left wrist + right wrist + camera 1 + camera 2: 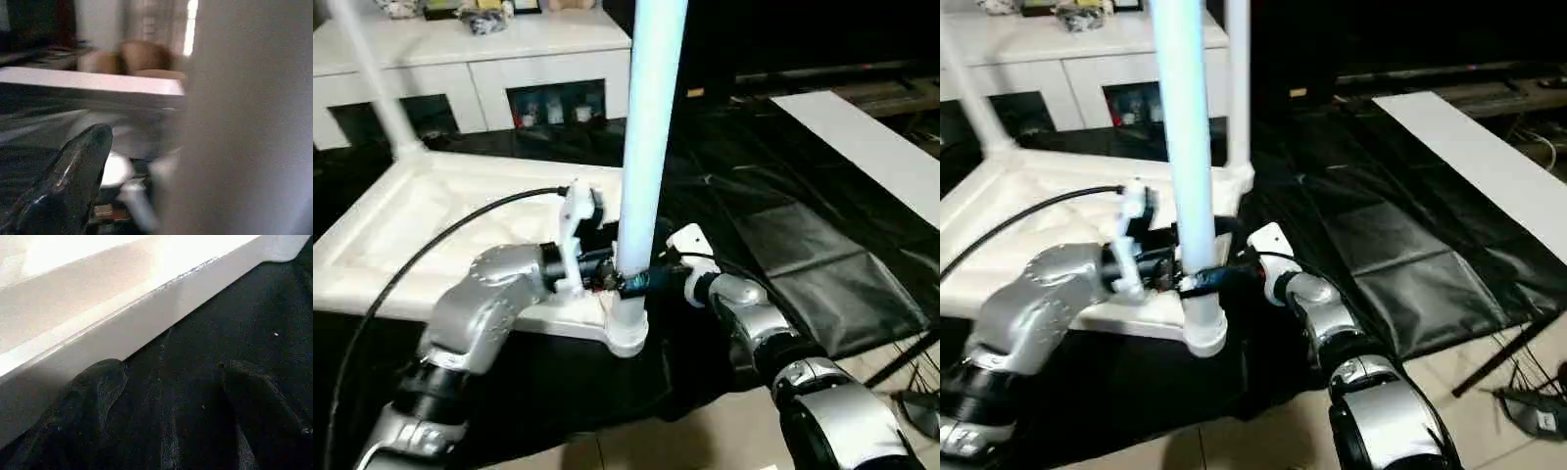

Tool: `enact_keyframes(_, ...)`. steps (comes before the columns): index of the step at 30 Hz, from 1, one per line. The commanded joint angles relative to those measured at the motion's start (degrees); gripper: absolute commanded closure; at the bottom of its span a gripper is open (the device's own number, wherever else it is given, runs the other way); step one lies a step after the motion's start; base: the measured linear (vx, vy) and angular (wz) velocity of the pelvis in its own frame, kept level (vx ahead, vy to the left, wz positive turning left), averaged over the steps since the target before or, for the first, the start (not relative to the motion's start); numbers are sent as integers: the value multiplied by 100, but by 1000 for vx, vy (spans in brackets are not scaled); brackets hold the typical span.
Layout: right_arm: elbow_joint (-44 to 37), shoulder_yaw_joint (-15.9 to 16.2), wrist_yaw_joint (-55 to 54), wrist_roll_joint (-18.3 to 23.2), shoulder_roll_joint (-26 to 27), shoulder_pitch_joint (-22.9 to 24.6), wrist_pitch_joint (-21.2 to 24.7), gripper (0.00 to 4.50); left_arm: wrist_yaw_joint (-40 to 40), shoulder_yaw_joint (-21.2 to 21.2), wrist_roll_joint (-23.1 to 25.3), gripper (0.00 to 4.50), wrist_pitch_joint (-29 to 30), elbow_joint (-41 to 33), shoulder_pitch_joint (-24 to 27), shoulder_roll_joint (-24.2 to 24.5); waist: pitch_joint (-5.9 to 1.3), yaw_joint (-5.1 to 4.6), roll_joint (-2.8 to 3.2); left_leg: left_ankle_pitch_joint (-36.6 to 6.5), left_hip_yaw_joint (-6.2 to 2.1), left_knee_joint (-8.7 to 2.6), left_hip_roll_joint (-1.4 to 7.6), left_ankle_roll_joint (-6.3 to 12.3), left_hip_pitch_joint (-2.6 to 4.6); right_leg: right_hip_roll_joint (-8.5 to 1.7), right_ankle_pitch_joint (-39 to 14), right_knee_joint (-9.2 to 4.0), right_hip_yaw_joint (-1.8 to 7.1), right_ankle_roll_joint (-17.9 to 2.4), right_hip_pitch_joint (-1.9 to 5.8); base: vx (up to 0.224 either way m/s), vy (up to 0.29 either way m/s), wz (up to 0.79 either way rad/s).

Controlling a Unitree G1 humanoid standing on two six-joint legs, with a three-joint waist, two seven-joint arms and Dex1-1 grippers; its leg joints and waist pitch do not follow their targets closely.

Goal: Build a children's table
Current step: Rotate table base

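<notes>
With the white leg (651,127) standing upright in the near corner socket (628,333) of the upturned children's tabletop (401,230), both tools — left (603,279), right (651,277) — stand open beside its base, gripping nothing — close squarely and press straight down, I judge.

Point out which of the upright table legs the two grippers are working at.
The near leg, standing in the tabletop's front corner socket, with the left gripper and right gripper at its base; the other legs stand at far corners.

My head views are evenly lit; the upright leg (651,127) glares bluish at twelve o'clock; my left wrist view is blurred.
</notes>
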Motion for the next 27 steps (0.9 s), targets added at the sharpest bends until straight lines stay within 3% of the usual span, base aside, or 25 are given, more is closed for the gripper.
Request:
enact_keyframes(1,-105,79,247,10,121,34,-161,66,500,-123,372,2,-354,431,-266,-214,-366,33,66,-1587,-97,-437,206,101,5,-257,-1393,-364,212,-1393,339,0,0,0)
enact_keyframes(5,-164,-116,144,125,-58,67,-207,66,925,-41,807,2,-740,976,-528,-343,-377,36,69,-1531,-102,-425,208,189,-10,-272,-1260,-351,202,-1483,358,0,0,0)
enact_keyframes(10,-363,-294,253,262,-316,121,-259,66,1234,-83,1214,2,-1024,1355,-657,-372,-366,46,54,-1566,-99,-416,209,297,-3,-274,-1448,-391,191,-1435,350,0,0,0)
enact_keyframes(14,-660,-411,470,394,-581,237,-271,66,943,-10,996,2,-1013,1236,-533,-380,-377,96,73,-1390,-86,-402,218,348,-11,-271,-1265,-369,192,-1516,348,0,0,0)
enact_keyframes(16,-1056,-506,854,570,-807,429,-256,66,223,-10,519,2,-893,900,-269,-312,-387,137,77,-1270,-85,-395,223,412,-28,-280,-1100,-342,188,-1590,367,0,0,0)
enact_keyframes(18,-1413,-480,1305,661,-985,628,-198,66,-345,-72,286,2,-809,766,-85,-146,-386,185,74,-1242,-63,-389,230,465,-16,-253,-1041,-341,177,-1618,357,0,0,0)
enact_keyframes(19,-1669,-407,1589,680,-1127,771,-142,66,-608,-155,365,2,-857,890,-42,16,-392,211,112,-1190,-59,-388,242,491,-18,-239,-944,-322,174,-1634,344,0,0,0)
enact_keyframes(21,-1836,-355,1761,687,-1220,863,-102,66,-757,-212,446,2,-904,994,-25,124,-376,231,105,-1274,-44,-396,240,531,-1,-214,-964,-335,163,-1612,325,0,0,0)
enact_keyframes(22,-2217,-195,2121,660,-1439,1074,-27,66,-984,-331,731,2,-1094,1350,-64,356,-374,240,106,-1337,-42,-394,248,507,11,-229,-1054,-338,168,-1594,319,0,0,0)
enact_keyframes(25,-2575,-52,2451,648,-1628,1263,105,66,-1140,-461,1035,2,-1207,1792,-188,574,-357,259,147,-1541,-53,-414,235,402,17,-236,-1541,-381,173,-1366,317,0,0,0)
enact_keyframes(27,-2927,125,2731,602,-1798,1444,230,66,-1133,-647,1437,18,-1346,2289,-377,761,-352,281,134,-1582,-56,-423,233,362,42,-230,-1740,-418,182,-1217,303,0,0,0)
